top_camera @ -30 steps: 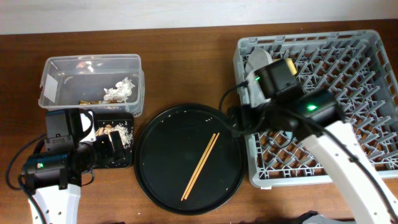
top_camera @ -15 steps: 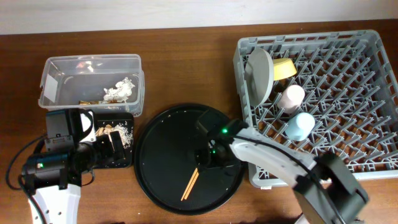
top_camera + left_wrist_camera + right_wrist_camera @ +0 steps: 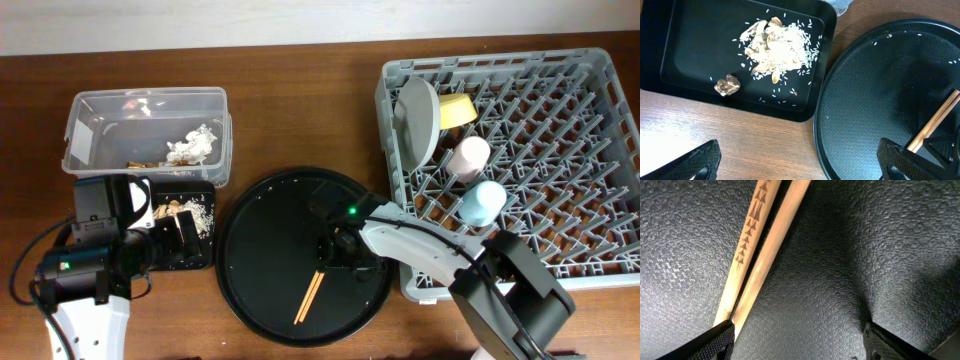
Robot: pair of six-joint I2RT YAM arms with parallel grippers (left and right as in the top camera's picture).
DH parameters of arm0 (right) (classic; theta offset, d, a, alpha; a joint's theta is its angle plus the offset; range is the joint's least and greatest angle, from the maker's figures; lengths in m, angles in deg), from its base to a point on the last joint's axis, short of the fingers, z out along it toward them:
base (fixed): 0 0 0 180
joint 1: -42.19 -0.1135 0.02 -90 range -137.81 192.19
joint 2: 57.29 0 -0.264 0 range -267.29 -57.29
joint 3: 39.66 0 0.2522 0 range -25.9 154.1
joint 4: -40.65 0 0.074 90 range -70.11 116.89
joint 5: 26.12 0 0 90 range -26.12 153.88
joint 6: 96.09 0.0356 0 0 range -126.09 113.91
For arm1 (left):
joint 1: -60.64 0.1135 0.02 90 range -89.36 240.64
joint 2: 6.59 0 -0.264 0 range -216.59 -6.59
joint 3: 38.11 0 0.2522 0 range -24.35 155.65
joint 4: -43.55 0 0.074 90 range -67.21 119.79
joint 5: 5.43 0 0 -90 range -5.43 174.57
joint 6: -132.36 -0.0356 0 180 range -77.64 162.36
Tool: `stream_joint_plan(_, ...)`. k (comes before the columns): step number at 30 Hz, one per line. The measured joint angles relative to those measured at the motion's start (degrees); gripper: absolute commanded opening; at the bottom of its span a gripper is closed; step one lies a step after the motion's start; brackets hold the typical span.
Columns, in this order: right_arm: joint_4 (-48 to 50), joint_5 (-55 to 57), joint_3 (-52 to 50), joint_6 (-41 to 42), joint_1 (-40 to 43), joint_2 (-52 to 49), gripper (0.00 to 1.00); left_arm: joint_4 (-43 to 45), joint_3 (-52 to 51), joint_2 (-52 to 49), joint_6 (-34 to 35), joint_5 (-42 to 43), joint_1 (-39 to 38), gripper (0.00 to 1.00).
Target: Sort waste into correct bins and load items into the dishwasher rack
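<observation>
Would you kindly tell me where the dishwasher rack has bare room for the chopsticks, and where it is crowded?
The dishwasher rack is bare across its right half, between the pink cup, light blue cup and the right wall. Its far left corner is crowded: the plate and yellow bowl stand there, cups just in front.

Overhead straight down, left wrist downward, right wrist close-up, all sharing chopsticks point(image 3: 308, 298)
</observation>
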Motion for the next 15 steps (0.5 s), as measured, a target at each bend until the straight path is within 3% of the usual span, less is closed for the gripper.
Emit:
stream_joint_plan(10,-10.5,5.4,4.2,3.3,-0.1,-1.3,0.87,-0.1,0.0,0.0,0.0,0.0,0.0,0.99)
stream_joint_plan(15,-9.7,5.0,6.7,3.0,-0.3,-1.3,0.89,-0.1,0.0,0.0,0.0,0.0,0.0,0.99)
